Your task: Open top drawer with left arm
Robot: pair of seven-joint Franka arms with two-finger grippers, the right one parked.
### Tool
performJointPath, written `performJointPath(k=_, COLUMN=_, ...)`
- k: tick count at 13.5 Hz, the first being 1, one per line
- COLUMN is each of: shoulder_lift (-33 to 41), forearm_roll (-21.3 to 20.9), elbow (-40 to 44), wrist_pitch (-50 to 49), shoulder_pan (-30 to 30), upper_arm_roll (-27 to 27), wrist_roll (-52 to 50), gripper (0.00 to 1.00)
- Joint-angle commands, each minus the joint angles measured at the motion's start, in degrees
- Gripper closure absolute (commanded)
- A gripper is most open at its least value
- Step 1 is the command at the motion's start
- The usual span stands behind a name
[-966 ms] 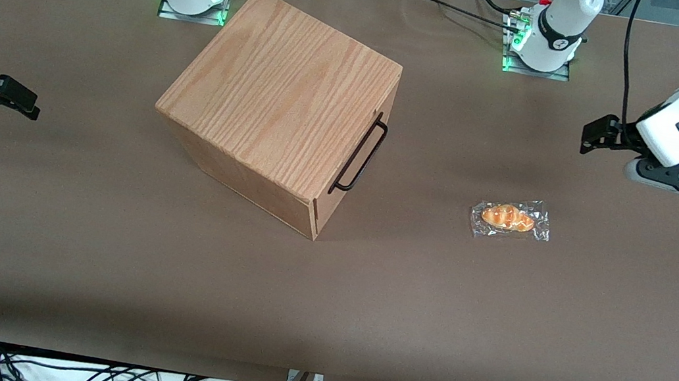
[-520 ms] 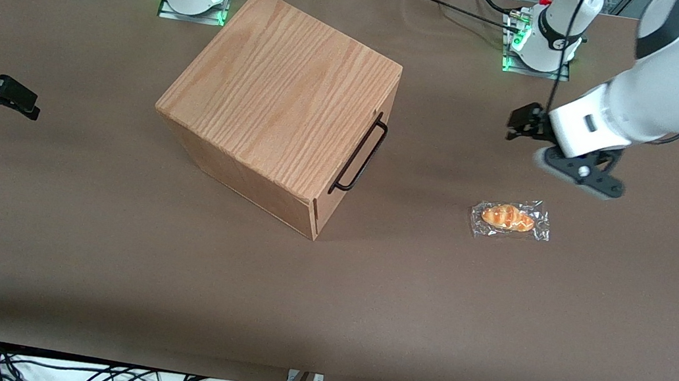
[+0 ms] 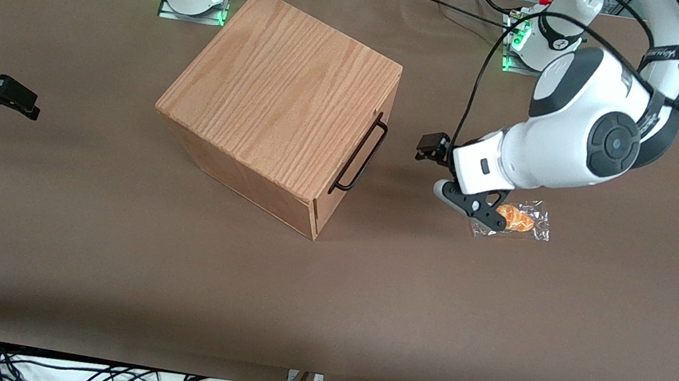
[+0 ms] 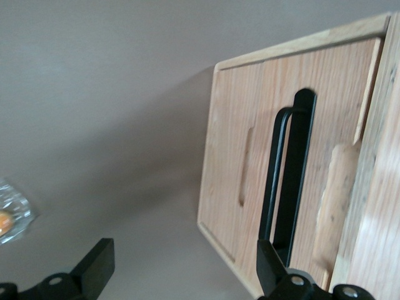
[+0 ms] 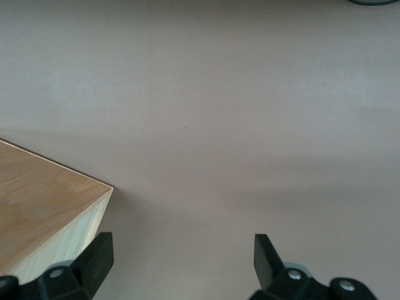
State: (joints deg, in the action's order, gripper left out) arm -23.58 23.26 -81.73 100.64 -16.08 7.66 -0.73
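Left arm [image 3: 576, 141] is bent high over the table [image 3: 103, 263], elbow joint high, white wrist block pointing toward the wooden box [image 3: 280, 96] from the working arm's end. Gripper [image 3: 428, 151] hangs above bare table in front of the box's drawer face, near the handle [image 3: 360, 153] but clearly apart from it, no contact. Fingers [image 4: 94, 269] stand wide apart in the left wrist view, nothing between them (handle lines up roughly with 1 finger there, still ahead of the tips).

Top drawer [image 4: 284, 156] looks shut: front sits flush in the box frame, black wire handle running along it. 2 shallow recesses show in the wood beside the handle.

Box sits rotated on the table, nearer the edge farthest from the front camera, drawer face angled toward the working arm's end. 1 corner points at the front camera.

A wrapped pastry [image 3: 518, 219] lies on the table, partly covered by the wrist's camera bracket in the front view; can't tell whether they touch.

Room: open brown table between gripper and handle, nothing in that gap. Wide bare strip along the front-camera edge too.
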Motion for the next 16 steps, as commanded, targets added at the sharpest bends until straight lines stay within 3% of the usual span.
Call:
performJointPath(k=1, shoulder_lift=-2.6, forearm_roll=2.0, elbow=1.8, wrist_pitch=3.4, shoulder_pan=-3.2, upper_arm_roll=0.0, wrist_roll=0.5, gripper=0.0)
performJointPath(k=11, shoulder_lift=-5.9, forearm_roll=0.7, elbow=0.9, wrist_pitch=7.4, shoulder_pan=-8.4, upper_arm_roll=-0.2, wrist_roll=0.6, gripper=0.0)
performJointPath(k=16, shoulder_lift=-7.8, forearm_roll=-3.0, elbow=0.9, wrist_pitch=9.7, shoulder_pan=-9.6, upper_arm_roll=-0.1, wrist_roll=0.6, gripper=0.0)
